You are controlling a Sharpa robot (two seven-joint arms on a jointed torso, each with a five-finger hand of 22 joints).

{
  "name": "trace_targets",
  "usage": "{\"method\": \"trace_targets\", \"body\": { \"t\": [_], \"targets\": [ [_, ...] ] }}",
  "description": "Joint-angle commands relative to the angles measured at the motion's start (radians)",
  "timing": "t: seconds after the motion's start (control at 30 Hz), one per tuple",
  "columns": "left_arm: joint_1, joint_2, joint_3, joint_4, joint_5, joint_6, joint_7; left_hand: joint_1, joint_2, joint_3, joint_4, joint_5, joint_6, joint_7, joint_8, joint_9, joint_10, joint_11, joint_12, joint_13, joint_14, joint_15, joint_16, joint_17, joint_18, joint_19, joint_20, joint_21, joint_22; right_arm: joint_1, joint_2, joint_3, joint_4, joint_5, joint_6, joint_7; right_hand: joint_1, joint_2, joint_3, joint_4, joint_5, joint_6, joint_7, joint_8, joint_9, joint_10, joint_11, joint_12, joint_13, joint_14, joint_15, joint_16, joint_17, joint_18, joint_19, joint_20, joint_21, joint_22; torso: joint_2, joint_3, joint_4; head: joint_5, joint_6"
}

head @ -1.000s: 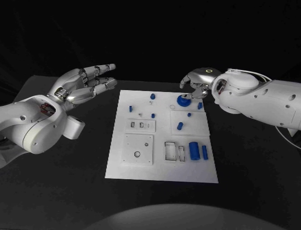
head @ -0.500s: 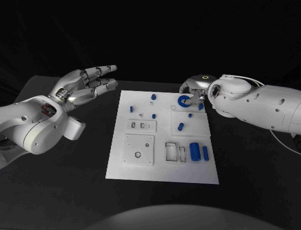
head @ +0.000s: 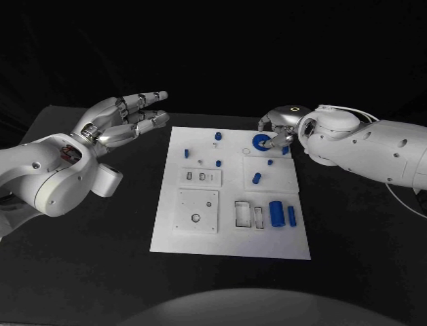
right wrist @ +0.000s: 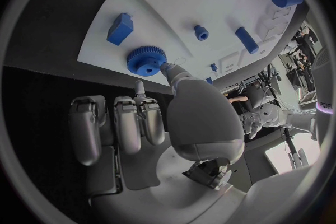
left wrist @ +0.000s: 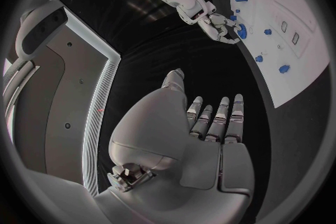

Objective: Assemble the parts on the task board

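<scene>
Right robot hand (head: pixel 277 127) at the far right corner of the flat white rectangular task board (head: pixel 231 238), one fingertip (right wrist: pixel 168 70) touching the toothed round blue gear (right wrist: pixel 146 60) lying there; other fingers curled and side by side, off the board, gripping nothing. Left robot hand (head: pixel 122 120) raised left of the board's far edge, fingers spread wide and holding nothing. Blue block (right wrist: pixel 120 28) just beside the gear. Small blue pegs (head: pixel 217 136) scattered across the far half, two blue cylinders (head: pixel 275 212) resting near the right edge, closer in. Board lying mid black surface (head: pixel 76 272).
</scene>
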Motion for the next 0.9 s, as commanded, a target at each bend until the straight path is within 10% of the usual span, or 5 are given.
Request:
{"method": "trace_targets", "body": {
  "t": [0.03,0.3,0.9],
  "targets": [
    [0.000,0.003,0.001,0.000,-0.005,0.022,0.003,0.014,-0.001,-0.004,-0.003,0.006,0.000,0.004,0.002,-0.001,0.005,0.000,0.000,0.002,0.009,0.001,0.005,0.001,-0.009,0.004,0.000,0.005,-0.001,-0.001,-0.003,0.000,0.000,0.003,0.016,-0.003,-0.005,0.005,0.002,0.004,0.000,-0.011,0.001,0.012,0.023,0.105,0.007,0.004,0.263,0.106,0.007,0.003,0.263,-0.011,0.045,0.006,-0.002,0.239,0.000,-0.0001,-0.0001,0.000,0.000],
    [-0.001,0.006,0.001,-0.001,-0.005,0.025,0.000,0.014,-0.001,-0.004,-0.003,0.006,0.000,0.004,0.002,-0.001,0.005,0.000,0.000,0.002,0.009,0.001,0.005,0.001,-0.009,0.004,0.000,0.005,-0.001,-0.003,-0.008,0.000,0.002,0.006,0.016,0.003,0.003,0.007,0.007,-0.006,0.026,-0.028,-0.003,0.057,0.137,0.105,0.003,0.004,0.263,0.106,0.004,0.003,0.263,-0.010,0.041,0.004,-0.006,0.238,0.000,-0.0004,0.0000,-0.001,-0.003],
    [-0.001,0.007,0.001,-0.003,-0.005,0.029,-0.007,0.016,0.001,-0.004,-0.003,0.007,0.005,0.005,0.003,0.000,0.006,0.001,0.000,0.002,0.008,0.001,0.005,0.001,-0.009,0.004,0.000,0.004,-0.001,-0.006,-0.008,0.000,-0.005,0.008,0.031,0.016,0.019,0.008,0.024,-0.020,0.056,-0.023,-0.013,0.085,0.217,0.105,-0.004,0.004,0.263,0.106,-0.002,0.003,0.263,-0.009,0.038,-0.001,-0.010,0.236,0.000,0.0002,0.0006,-0.001,-0.003]
  ]
}}
